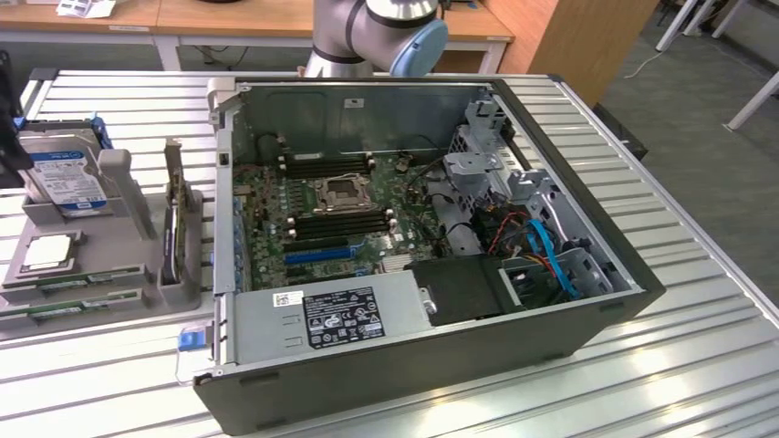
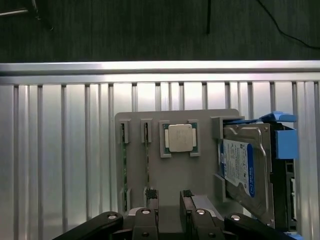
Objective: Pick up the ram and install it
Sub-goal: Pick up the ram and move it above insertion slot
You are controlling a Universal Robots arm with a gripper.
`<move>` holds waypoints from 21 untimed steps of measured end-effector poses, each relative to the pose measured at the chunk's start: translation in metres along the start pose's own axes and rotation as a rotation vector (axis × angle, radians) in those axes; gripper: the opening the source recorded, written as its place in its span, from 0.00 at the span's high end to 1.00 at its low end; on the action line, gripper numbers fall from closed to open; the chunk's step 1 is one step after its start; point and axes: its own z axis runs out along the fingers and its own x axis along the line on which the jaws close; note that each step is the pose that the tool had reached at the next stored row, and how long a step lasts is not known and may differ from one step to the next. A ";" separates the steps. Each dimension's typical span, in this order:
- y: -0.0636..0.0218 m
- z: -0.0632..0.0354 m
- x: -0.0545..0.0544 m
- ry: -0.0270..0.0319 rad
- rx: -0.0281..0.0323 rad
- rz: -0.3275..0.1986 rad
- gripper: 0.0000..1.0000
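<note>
Two ram sticks stand on edge in slots of a grey holder: one ram stick at its outer side and a second ram stick beside it. In the exterior view they are thin green strips on the holder, at the exterior view's left of the open computer case. My gripper hovers above the holder, open, with nothing between its black fingers. One fingertip sits close to the end of the second stick. The motherboard's memory slots lie beside the processor socket.
The holder also carries a square silver processor and a silver hard drive with a blue-and-white label in a blue bracket. A tall card stands upright next to the case wall. My arm's base rises behind the case. Everything sits on the slatted metal table.
</note>
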 end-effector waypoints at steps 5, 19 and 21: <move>-0.0003 0.0072 0.000 0.0001 0.0000 0.000 0.69; -0.0011 0.0279 0.001 0.0000 -0.0001 -0.001 0.69; -0.0013 0.0302 0.001 0.0001 -0.0001 -0.001 0.69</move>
